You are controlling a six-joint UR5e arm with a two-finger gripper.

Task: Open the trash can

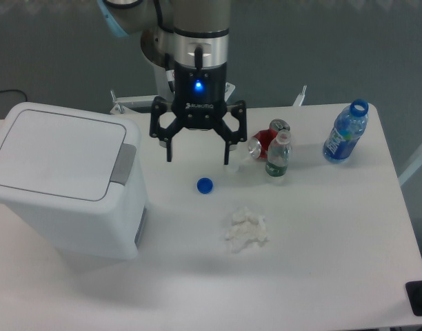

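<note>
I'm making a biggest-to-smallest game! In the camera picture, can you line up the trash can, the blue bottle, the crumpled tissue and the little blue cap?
1. The trash can, by far the biggest.
2. The blue bottle.
3. The crumpled tissue; it looks close to the bottle, so that order is unsure.
4. The blue cap, the smallest.
</note>
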